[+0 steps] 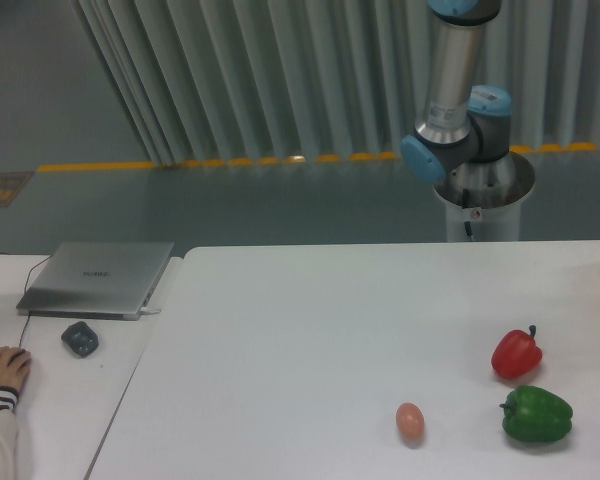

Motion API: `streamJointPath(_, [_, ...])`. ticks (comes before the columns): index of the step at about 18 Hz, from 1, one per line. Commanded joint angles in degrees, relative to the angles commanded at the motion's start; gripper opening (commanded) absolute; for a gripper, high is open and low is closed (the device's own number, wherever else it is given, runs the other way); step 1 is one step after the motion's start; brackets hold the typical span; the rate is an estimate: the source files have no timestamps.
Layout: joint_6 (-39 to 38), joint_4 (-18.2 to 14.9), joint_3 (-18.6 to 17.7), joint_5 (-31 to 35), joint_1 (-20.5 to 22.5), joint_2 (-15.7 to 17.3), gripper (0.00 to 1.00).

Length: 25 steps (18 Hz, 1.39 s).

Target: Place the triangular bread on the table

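Table (310, 330) bearing egg (409, 422), red pepper (516, 353) and green pepper (536, 415). Arm (458, 100) behind; gripper out of view, state unknown

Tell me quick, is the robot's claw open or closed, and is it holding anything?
Gripper: out of the picture; only the arm's upper joints show, so its state cannot be told.
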Motion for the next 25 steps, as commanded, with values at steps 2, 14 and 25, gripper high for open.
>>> streamJointPath(2, [0.0,0.6,-0.2,2.3,-0.1,-0.8,1.0])
streamJointPath(14, [-0.1,3.5,-2.1,2.3,0.0,-3.9,0.99])
streamJointPath(25, [0.1,4.8,-0.7,2.3,0.3,-4.1,0.14])
